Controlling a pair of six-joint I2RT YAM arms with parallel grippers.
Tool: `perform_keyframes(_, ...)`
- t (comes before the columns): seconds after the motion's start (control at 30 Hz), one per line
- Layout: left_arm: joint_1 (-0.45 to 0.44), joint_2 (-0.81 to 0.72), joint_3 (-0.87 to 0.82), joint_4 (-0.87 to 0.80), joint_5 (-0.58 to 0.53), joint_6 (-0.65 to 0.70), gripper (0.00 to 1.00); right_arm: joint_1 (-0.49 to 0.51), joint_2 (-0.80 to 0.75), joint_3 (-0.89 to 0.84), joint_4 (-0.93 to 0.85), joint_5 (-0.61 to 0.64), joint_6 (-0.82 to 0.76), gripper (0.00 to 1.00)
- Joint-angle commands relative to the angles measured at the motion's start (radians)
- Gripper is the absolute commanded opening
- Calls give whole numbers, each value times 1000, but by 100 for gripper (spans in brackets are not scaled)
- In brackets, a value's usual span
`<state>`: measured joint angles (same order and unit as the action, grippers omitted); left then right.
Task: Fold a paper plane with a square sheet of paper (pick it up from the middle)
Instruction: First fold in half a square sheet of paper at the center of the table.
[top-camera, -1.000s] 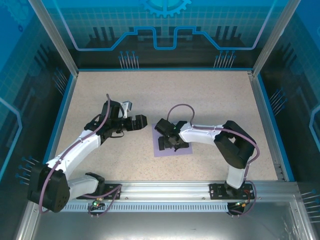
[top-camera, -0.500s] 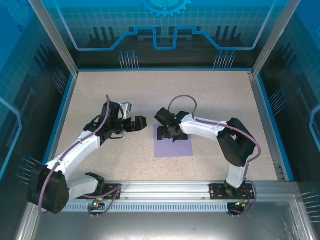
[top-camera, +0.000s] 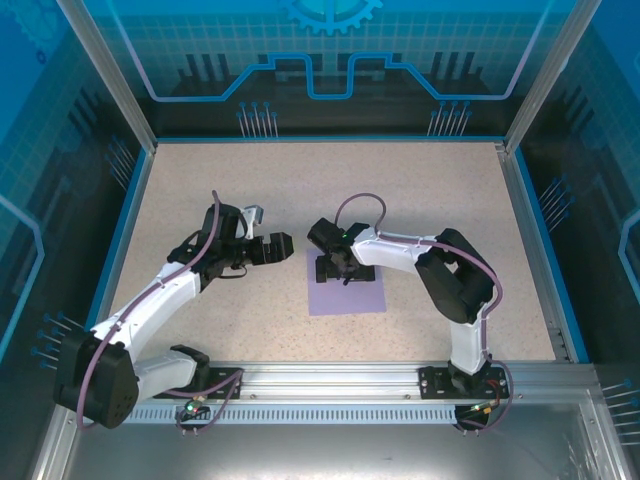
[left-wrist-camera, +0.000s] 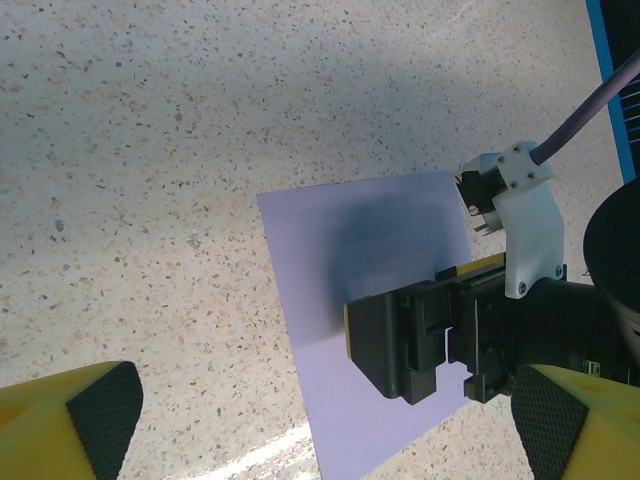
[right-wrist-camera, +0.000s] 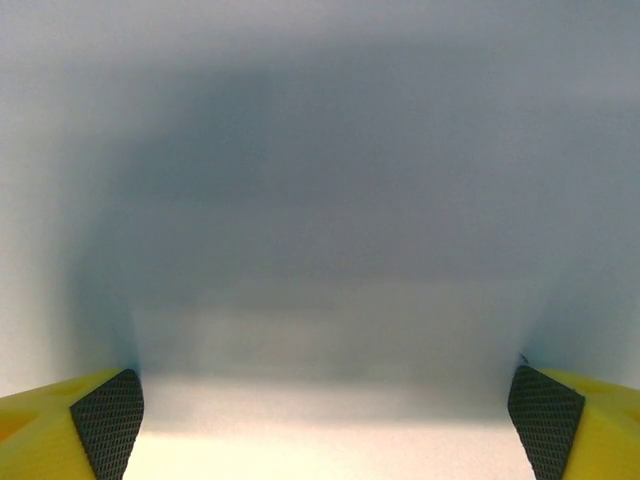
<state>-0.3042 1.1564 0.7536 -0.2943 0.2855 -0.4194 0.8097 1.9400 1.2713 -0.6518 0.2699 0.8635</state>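
Pale lilac square sheet of paper (top-camera: 350, 298) lies flat and unfolded on the table (top-camera: 430, 200); right gripper (top-camera: 346, 271), fingers spread wide, poised low over its far half; left gripper (top-camera: 284, 248), fingers also spread, hangs beside it; the pick-up step seems in hand, and next likely calls for pinching the sheet's middle.

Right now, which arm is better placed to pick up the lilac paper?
The right: the right gripper hangs open directly over the square sheet of paper, while the left gripper, also open, hovers off to its left.
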Motion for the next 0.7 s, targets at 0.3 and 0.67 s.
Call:
perform_keyframes(0.3, -4, 0, -23, -7, 12, -1, 99, -9, 76, -50, 63, -41, -22, 96)
perform_keyframes(0.67, -5, 1, -19, -22, -3, 17, 99, 6, 57, -20, 21, 9, -48, 86)
